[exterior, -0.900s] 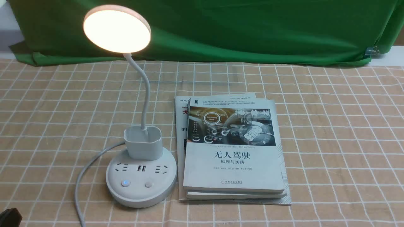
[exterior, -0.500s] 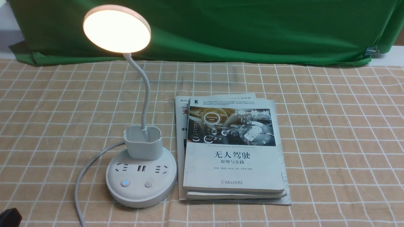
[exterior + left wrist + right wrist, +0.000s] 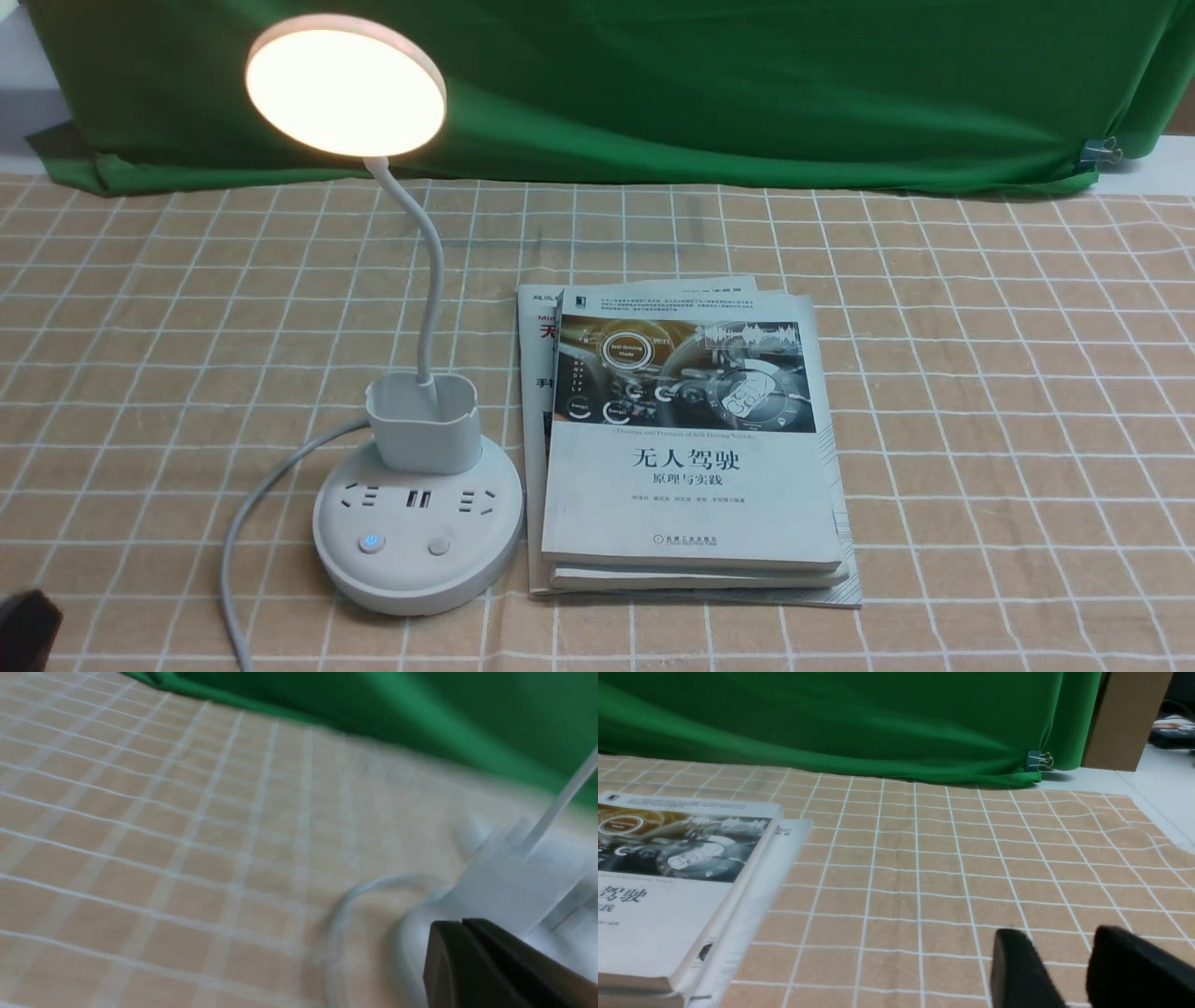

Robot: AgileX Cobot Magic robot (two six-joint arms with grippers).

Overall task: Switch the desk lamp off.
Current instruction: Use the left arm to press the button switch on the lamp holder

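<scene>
Looks like a lab or test corner: a green cloth (image 3: 653, 93) hangs behind the bench's far edge, held by a binder clip (image 3: 1033, 760), and a checked cover (image 3: 980, 420) carries books (image 3: 691, 485), the top one about self-driving vehicles.

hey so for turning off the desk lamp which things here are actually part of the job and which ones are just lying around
Part of the job:
desk lamp, lit
left button, glowing blue
right button

Just there:
stack of books
green cloth
binder clip
</scene>
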